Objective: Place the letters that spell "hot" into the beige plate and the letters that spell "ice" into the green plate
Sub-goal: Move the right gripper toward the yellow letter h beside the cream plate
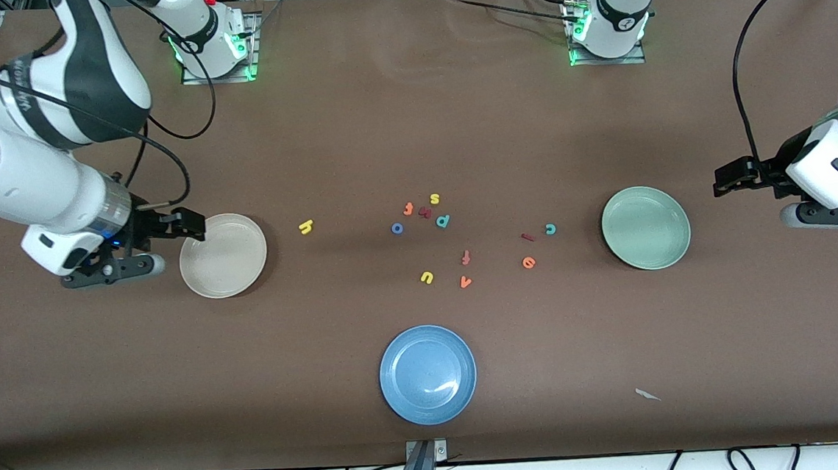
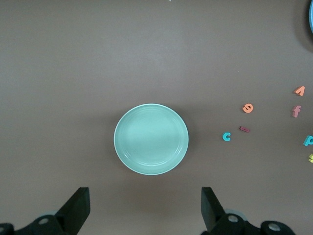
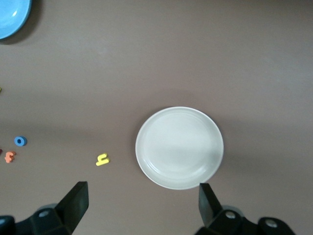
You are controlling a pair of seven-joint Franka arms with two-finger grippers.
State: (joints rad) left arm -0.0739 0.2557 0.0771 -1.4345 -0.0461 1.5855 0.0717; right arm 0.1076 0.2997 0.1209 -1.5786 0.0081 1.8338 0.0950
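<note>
Both plates empty; all letters loose at table centre. Right gripper released, over the beige plate's rim. The h lies nearest it, between plate and cluster. Left gripper released, just off the green plate; c, i, e lie nearest that arm.

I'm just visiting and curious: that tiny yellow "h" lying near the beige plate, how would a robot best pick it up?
Probably from straight above, since the yellow "h" lies flat on the table. The fingers would likely close across its straight stem, the narrowest part. It sits alone, so nothing crowds them.
</note>
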